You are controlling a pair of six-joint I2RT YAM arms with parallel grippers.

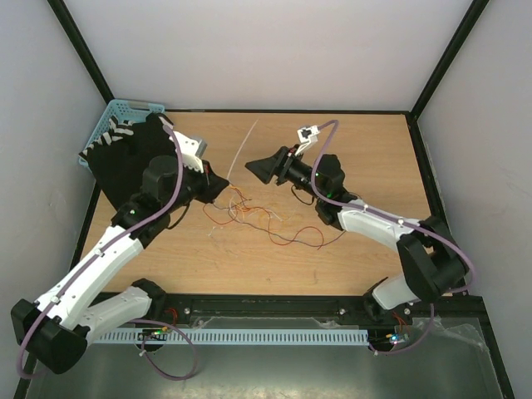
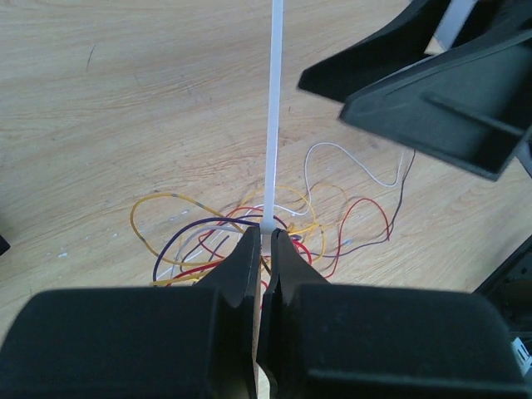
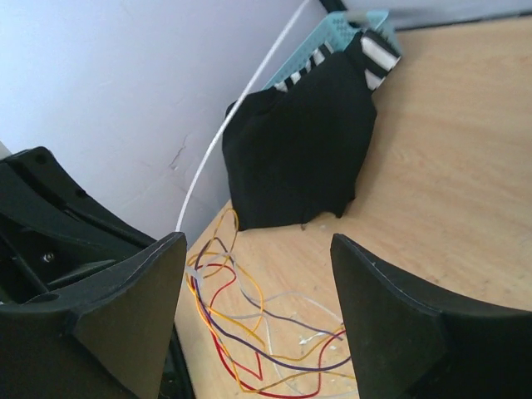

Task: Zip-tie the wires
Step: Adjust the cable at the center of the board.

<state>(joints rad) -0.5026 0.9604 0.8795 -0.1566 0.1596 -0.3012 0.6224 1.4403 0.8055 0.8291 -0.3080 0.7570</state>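
Left wrist view only: left gripper (image 2: 266, 243) jaws pinched tight on white zip tie (image 2: 272, 108), strap running toward 12 o'clock. Tie head at fingertips, wires (image 2: 241, 218) bunched just beneath; whether looped, cannot tell.
Right wrist view: right gripper (image 3: 256, 249) fingers spread wide, nothing between.
Top view: wires in loose tangle at table (image 1: 366, 158) centre, between both grippers.
Blue basket (image 1: 125, 110) at 10 o'clock corner. Black cloth (image 1: 125, 166) spilling out of it, striped items peeking, other contents hidden.
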